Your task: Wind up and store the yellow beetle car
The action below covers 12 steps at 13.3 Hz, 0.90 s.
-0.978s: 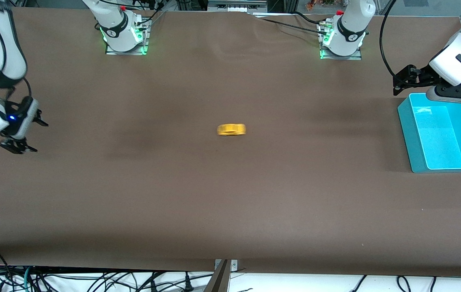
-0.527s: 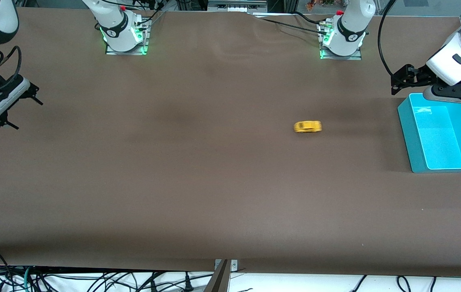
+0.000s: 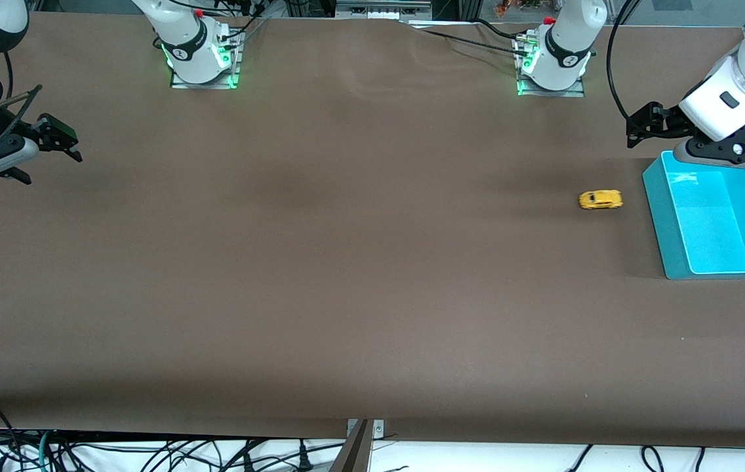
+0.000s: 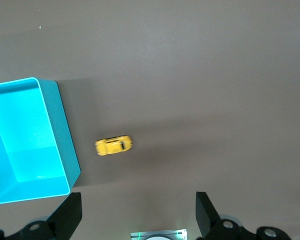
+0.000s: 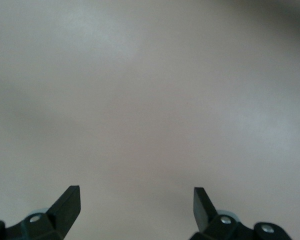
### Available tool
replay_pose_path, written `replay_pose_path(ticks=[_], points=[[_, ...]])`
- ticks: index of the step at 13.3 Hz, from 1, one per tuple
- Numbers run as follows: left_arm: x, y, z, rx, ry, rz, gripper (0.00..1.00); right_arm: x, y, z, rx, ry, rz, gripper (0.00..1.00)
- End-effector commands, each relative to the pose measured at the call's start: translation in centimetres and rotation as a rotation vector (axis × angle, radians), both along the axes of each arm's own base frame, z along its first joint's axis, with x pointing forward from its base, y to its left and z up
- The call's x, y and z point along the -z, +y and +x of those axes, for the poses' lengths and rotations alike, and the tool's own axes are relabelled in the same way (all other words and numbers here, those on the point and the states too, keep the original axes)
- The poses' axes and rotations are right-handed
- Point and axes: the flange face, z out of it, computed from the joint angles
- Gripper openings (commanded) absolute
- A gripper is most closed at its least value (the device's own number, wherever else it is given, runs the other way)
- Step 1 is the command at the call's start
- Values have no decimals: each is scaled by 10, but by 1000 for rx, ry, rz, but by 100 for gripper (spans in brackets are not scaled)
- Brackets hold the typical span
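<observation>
The yellow beetle car (image 3: 601, 199) stands on its wheels on the brown table. It is close beside the wall of the teal bin (image 3: 660, 223), on the side that faces the right arm's end. In the left wrist view the car (image 4: 114, 145) lies a short way from the bin (image 4: 65, 145). My left gripper (image 3: 638, 128) hangs open and empty over the table by the bin's corner nearest the robot bases, its fingers wide apart (image 4: 138, 202). My right gripper (image 3: 61, 141) hangs open and empty at the right arm's end of the table, seeing only bare table (image 5: 135, 195).
The bin holds nothing. Two robot bases (image 3: 202, 56) (image 3: 553, 62) with green lights stand along the table's edge farthest from the front camera. Cables hang below the table's near edge (image 3: 359, 426).
The car has rolled from the middle of the table toward the left arm's end, up to the bin. The right gripper has lifted and swung away; the left gripper shifted slightly.
</observation>
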Motion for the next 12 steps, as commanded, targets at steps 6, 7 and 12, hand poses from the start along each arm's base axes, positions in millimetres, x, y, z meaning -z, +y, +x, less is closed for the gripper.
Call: replay_pose_path(ticks=[6,7,12], points=[[18,11,-2,347,72,-69,100,-8,26,-3,177,48,48,100],[24,15,-3,382,85,-78,100,-8,26,-3,179,50,48,100],[64,33,-15,567,175,-151,100,-9,42,-4,322,58,41,100]])
